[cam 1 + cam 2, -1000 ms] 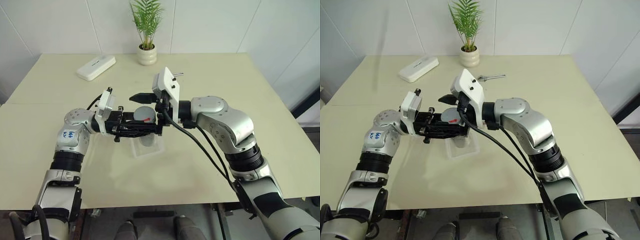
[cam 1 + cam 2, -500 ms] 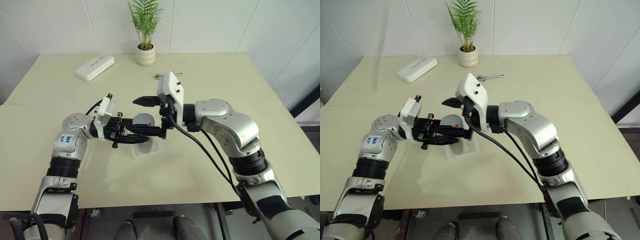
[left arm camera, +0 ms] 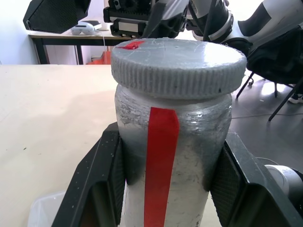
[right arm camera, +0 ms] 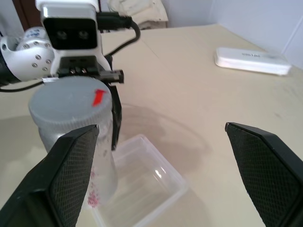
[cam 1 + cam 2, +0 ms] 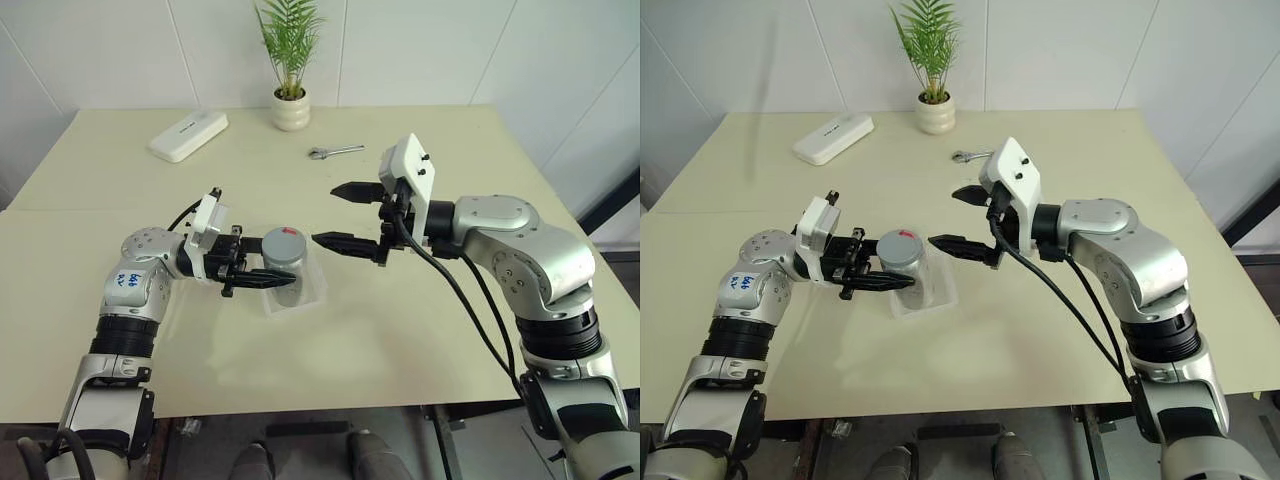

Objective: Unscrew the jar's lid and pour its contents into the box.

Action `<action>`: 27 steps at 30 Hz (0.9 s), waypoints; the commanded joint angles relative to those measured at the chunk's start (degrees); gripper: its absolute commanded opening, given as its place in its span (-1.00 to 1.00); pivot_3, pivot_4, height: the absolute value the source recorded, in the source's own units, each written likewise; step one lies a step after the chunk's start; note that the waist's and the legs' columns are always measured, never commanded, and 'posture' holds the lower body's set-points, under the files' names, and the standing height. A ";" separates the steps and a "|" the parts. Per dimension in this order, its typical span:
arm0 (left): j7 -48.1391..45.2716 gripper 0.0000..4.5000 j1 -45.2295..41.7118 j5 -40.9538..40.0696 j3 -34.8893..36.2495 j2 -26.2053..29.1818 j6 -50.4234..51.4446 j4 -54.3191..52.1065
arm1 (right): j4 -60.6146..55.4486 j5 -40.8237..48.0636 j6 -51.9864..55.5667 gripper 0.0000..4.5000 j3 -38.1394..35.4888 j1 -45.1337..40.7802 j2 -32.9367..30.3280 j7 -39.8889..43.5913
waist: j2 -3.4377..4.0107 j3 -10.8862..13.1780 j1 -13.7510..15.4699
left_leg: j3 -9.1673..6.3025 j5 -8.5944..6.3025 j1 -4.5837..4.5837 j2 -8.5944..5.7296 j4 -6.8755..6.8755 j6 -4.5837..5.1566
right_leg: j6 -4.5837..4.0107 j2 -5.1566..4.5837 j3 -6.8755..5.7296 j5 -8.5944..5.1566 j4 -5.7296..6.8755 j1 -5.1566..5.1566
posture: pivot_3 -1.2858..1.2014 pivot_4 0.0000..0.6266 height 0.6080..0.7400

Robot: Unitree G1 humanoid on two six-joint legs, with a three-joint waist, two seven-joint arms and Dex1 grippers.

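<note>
The jar [image 5: 283, 268], silvery with a red stripe [image 3: 161, 156], stands upright in my left gripper [image 5: 268, 276], which is shut on its body just above the box [image 5: 314, 291]. The grey lid [image 3: 177, 66] with its red mark sits on top of the jar. My right gripper [image 5: 326, 213] hangs open to the right of the jar, level with the lid and clear of it, with nothing between its fingers [image 4: 71, 175]. The clear box [image 4: 142, 189] lies on the table under the jar. The contents are hidden inside the jar.
A white oblong device [image 5: 188, 135] lies at the back left of the table. A potted plant [image 5: 291, 108] stands at the back middle, and a wrench [image 5: 335, 151] lies to the right of it. The table's front edge [image 5: 300, 405] runs near me.
My right gripper, which stood open around the lid, has drawn away to the right. The lid stays on the jar. My left gripper has kept its hold.
</note>
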 commanded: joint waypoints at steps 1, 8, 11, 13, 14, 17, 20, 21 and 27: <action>-2.57 -0.13 -1.88 -0.96 0.89 0.72 -0.80 -0.06 | -2.66 0.81 0.16 0.99 -2.13 -1.00 -0.91 -0.41 | 0.00 0.00 0.05 | 0.00 0.00 0.00 0.00 0.00 0.00 | 0.00 0.00 0.00 0.00 0.00 0.00 | 0.03 -0.52 1.00; -2.70 -0.13 -2.88 -0.65 0.76 0.54 -1.55 1.34 | -3.71 3.31 2.05 0.99 -3.60 -3.97 2.82 -4.18 | 0.01 0.01 -0.05 | 0.00 0.00 0.00 0.00 0.00 0.00 | 0.00 0.01 0.00 0.00 0.01 0.00 | 0.03 -0.52 1.00; -2.86 -0.13 -3.83 -0.49 0.58 0.26 -1.97 2.58 | -2.78 4.07 2.02 0.99 -3.00 -5.63 5.68 -5.21 | 0.01 0.01 -0.02 | 0.00 0.00 0.00 0.00 -0.01 0.00 | 0.00 0.01 0.00 0.00 0.00 0.00 | 0.03 -0.52 1.00; -2.85 -0.13 -4.31 -0.43 0.48 -0.01 -2.28 3.11 | -2.40 4.75 2.02 0.99 -2.30 -6.29 7.75 -5.19 | 0.02 0.01 0.06 | 0.00 0.00 -0.01 0.00 0.00 0.00 | 0.00 0.01 0.00 0.00 0.00 0.00 | 0.03 -0.52 1.00; -2.81 -0.13 -4.54 -0.40 0.46 -0.14 -2.45 3.42 | -2.10 4.78 1.78 0.99 -1.82 -6.50 8.75 -5.13 | 0.02 0.01 0.07 | -0.01 0.00 -0.01 0.00 0.00 0.00 | 0.00 0.01 -0.01 0.00 0.00 0.01 | 0.03 -0.52 1.00; -2.95 -0.13 -4.91 -0.35 0.33 -0.23 -2.88 4.07 | -1.62 4.38 1.37 0.99 -0.01 -6.41 10.71 -4.29 | 0.02 0.01 0.05 | -0.01 0.00 0.00 0.00 0.00 0.00 | 0.00 0.00 -0.01 0.00 0.00 0.01 | 0.03 -0.52 1.00; -3.00 -0.13 -5.29 -0.27 0.28 -0.33 -3.23 4.65 | -0.77 3.64 0.35 0.99 2.09 -5.86 12.42 -3.76 | 0.03 0.01 -0.03 | 0.00 0.00 -0.01 0.00 0.00 0.00 | 0.00 0.01 -0.01 0.00 0.02 0.00 | 0.03 -0.52 1.00; -3.00 -0.13 -5.34 -0.29 0.29 -0.35 -3.24 4.74 | -0.28 3.17 -0.15 0.99 2.84 -5.73 12.94 -3.68 | 0.03 0.01 -0.02 | -0.01 0.00 0.00 0.00 -0.01 0.00 | 0.00 0.01 -0.01 0.00 0.02 -0.01 | 0.03 -0.52 1.00; -3.08 -0.13 -5.67 -0.28 0.22 -0.50 -3.47 5.39 | 4.36 0.18 -4.16 0.99 5.72 -6.30 15.16 -2.53 | 0.03 0.01 -0.01 | -0.01 0.01 0.00 0.00 0.02 -0.01 | 0.00 0.01 -0.01 0.00 0.05 0.00 | 0.03 -0.52 1.00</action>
